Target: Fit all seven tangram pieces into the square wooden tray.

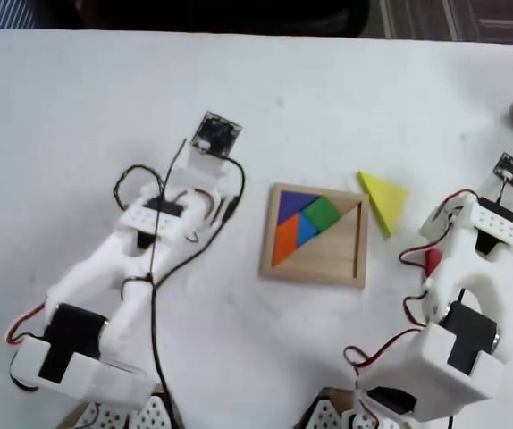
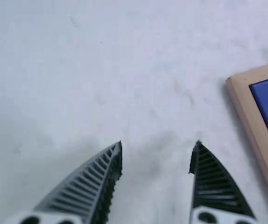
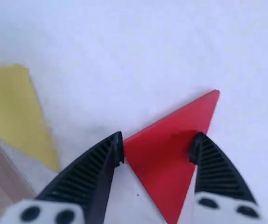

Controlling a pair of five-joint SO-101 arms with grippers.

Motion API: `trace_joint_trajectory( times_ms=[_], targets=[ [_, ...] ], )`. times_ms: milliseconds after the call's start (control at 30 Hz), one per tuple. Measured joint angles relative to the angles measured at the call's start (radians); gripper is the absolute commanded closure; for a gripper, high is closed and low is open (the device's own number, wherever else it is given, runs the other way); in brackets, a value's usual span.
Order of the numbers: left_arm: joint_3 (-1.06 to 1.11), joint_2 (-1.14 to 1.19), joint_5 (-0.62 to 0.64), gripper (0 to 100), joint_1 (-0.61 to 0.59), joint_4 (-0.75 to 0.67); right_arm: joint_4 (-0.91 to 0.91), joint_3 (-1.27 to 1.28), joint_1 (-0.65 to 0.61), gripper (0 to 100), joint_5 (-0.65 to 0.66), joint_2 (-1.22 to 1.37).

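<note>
Tool, right [image 3: 157, 140]: fingers spread, empty, straddling the red triangle [image 3: 171, 154], one tip at its edge and the other over its face. The piece lies flat on the bench [image 1: 78, 89], beside that arm and well apart from the tray.

Tool, left [image 2: 157, 144]: fingers spread, empty, over bare bench just beside the tray.

Tray [image 1: 315, 278]: square, wooden, between the two arms. Four pieces sit in its left part: purple triangle [image 1: 292, 206], green piece [image 1: 323, 213], orange piece [image 1: 284, 241], blue piece [image 1: 306, 231]. Its right part is bare wood.

Yellow triangle [image 1: 384, 200]: loose on the bench, just beside the tray's far right corner.

Step in hand, as judged: pickup of the red triangle, with roughly half the fitting left.

Next move calls for: squeezing across the triangle's edges, lifting it level, then carrying and turning it to match the open part of the tray.
</note>
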Motion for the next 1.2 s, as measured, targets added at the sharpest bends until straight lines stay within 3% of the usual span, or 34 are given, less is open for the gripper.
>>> trace_joint_trajectory(
  times_ms=[633,1033,1200],
  targets=[
    [0.000,0.000,0.000,76,0.000,0.000,0.041,-0.055,-0.075,76.9,-0.003,0.074],
    [0.000,0.000,0.000,76,0.000,0.000,0.410,-0.279,-0.080,77.2,-0.003,0.141],
    [0.000,0.000,0.000,76,0.000,0.000,0.431,-0.295,-0.061,86.8,-0.003,0.149]
  ],
)
